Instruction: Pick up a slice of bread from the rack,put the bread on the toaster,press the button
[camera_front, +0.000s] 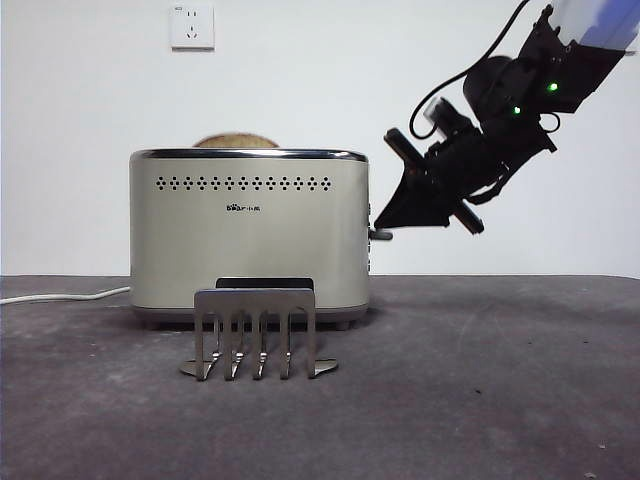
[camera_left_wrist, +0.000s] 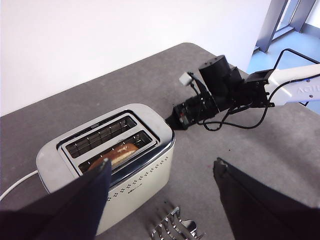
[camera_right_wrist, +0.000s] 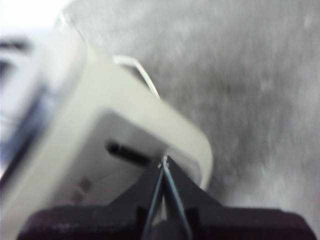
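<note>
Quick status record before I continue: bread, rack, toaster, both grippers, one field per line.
bread: slice of bread sits in one slot of the toaster, domed top showing above the rim
rack: rack stands in front of the toaster, no bread on it
toaster: toaster upright, white cord trailing to one side
right gripper: right gripper at the toaster's end panel, jaws shut, tip by the lever
left gripper: left gripper raised above the toaster and rack, jaws open, holding nothing

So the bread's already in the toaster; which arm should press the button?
The right. Its end effector, jaws shut, is at the toaster's control end by the lever. The left end effector hangs open above.
</note>
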